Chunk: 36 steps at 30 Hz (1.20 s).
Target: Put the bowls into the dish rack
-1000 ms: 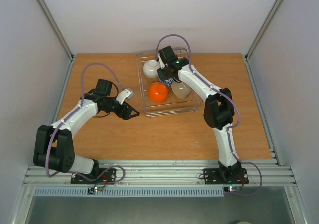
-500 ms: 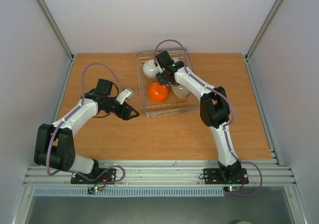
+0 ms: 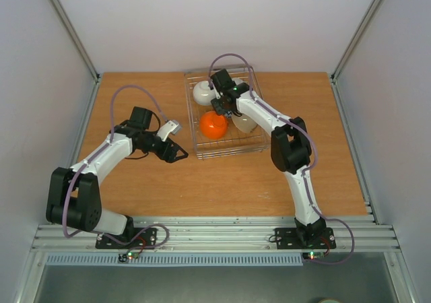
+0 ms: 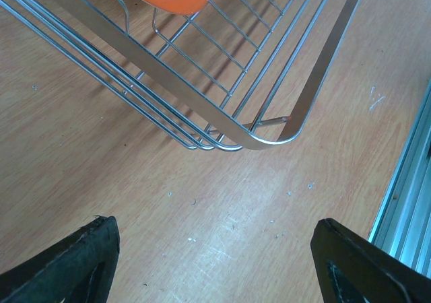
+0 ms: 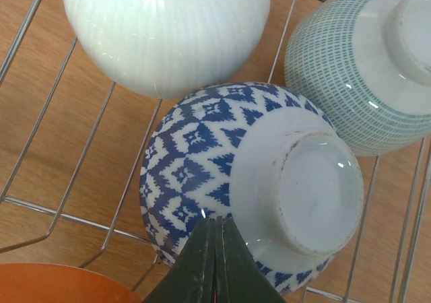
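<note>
I see a wooden table with an orange-brown top. The wire dish rack stands directly on it, toward the far edge, near the middle. Beside the rack's corner, small pale crumbs lie on the wood.

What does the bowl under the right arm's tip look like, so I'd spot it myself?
Find the wire dish rack at the far middle of the wooden table. Inside, between the ribbed white bowl and the orange bowl, the blue-and-white bowl lies upside down. It alone wears bold diamond zigzags; the green-checked bowl beside it has only fine checks.
</note>
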Each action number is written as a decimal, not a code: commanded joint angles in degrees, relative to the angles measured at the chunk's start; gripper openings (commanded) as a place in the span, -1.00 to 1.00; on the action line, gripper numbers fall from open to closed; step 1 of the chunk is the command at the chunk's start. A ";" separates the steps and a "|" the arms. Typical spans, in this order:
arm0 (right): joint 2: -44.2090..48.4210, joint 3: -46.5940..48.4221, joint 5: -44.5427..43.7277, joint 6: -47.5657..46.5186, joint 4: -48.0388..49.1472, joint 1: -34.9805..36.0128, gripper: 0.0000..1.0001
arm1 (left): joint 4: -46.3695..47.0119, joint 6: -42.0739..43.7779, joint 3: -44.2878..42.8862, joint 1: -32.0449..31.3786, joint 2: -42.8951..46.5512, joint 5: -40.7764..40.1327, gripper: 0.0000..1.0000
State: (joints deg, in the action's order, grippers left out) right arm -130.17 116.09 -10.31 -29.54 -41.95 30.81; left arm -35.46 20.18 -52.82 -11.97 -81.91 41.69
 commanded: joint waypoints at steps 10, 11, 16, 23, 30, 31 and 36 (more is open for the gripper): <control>5.13 -3.92 -7.40 1.79 5.96 -1.65 -0.98 | -0.12 1.26 -1.77 0.19 -0.46 0.06 0.56; 5.57 -4.72 -7.35 1.96 6.60 -1.77 -0.98 | -0.07 1.26 -1.76 0.21 -0.50 0.06 0.56; 6.25 -5.96 -8.31 2.08 8.10 -2.10 -0.98 | -0.18 1.35 -1.89 0.21 -0.99 0.14 0.56; 3.58 -2.36 -4.36 2.74 4.96 -3.23 -0.98 | -0.36 1.48 -1.93 0.19 -1.11 0.06 0.56; 0.59 1.02 0.57 3.35 0.92 -3.12 -0.98 | -0.42 1.44 -2.03 0.19 -1.10 -0.30 0.56; 0.44 1.10 1.05 3.41 0.61 -3.12 -0.98 | -0.42 1.44 -1.98 0.19 -1.18 -0.37 0.57; -0.54 1.21 1.95 3.37 -0.48 -2.99 -0.98 | -0.48 1.44 -2.11 0.19 -1.70 -0.27 0.56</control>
State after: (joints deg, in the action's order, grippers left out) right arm -128.70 115.92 -10.31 -26.96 -39.88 27.81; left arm -36.05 20.45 -52.93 -11.97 -82.63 41.54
